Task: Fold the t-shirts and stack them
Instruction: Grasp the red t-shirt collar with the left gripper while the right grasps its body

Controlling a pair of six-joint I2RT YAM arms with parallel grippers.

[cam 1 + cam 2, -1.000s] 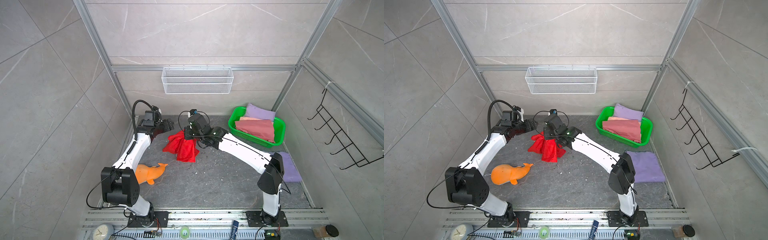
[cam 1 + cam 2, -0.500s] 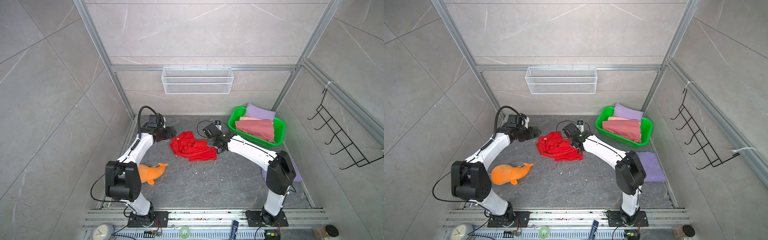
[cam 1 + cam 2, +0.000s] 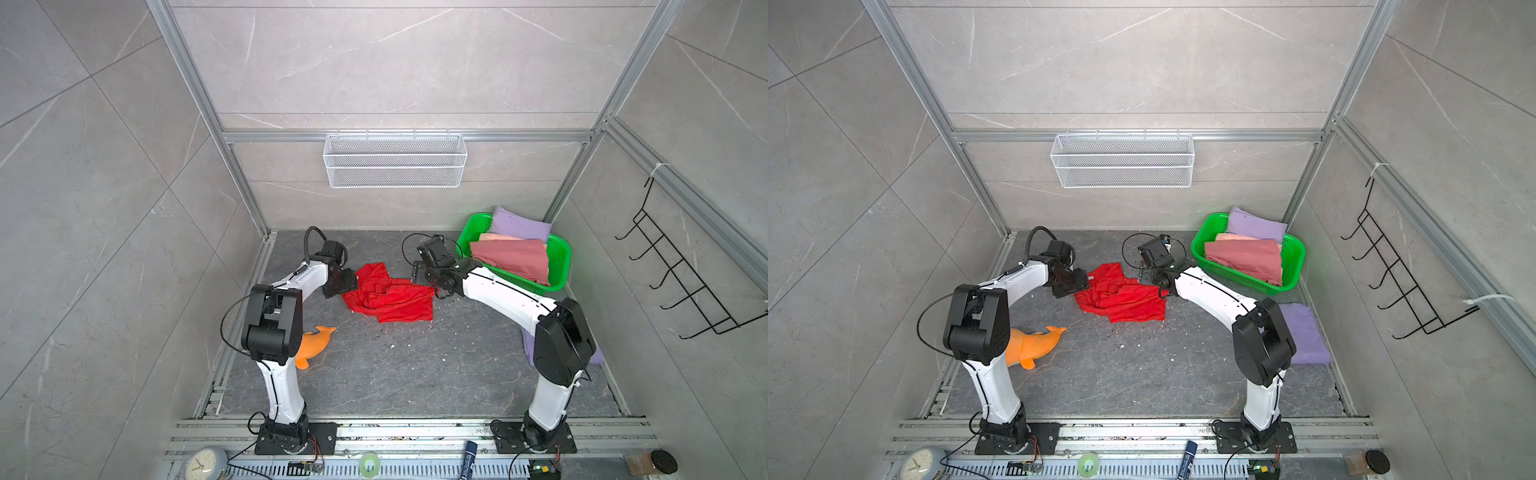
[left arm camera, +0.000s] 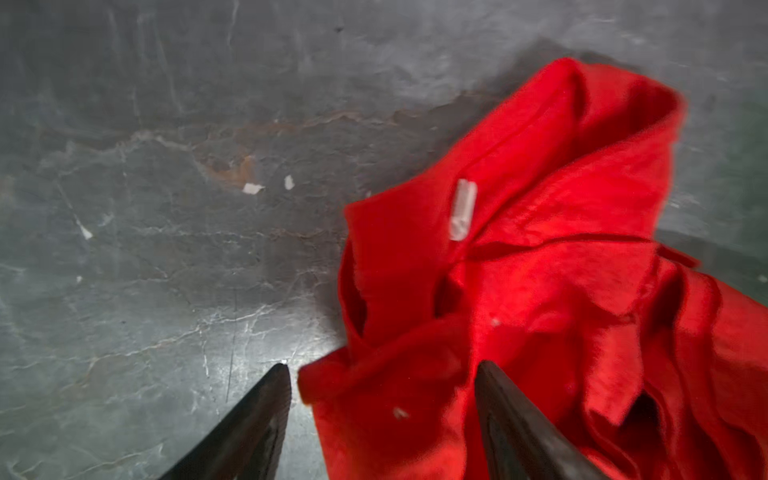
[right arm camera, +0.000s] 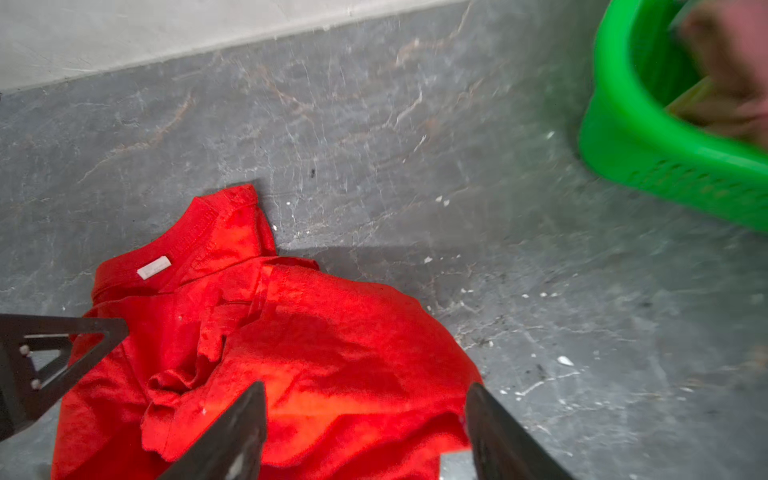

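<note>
Wrist views: we see left gripper and right gripper both spread wide over crumpled bright red cloth t-shirt

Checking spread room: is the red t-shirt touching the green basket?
Apart. The right wrist view shows a stretch of bare grey surface between the red t-shirt and the green basket.

An orange plush toy lies on the grey floor — green basket far right, wire shelf above.
</note>
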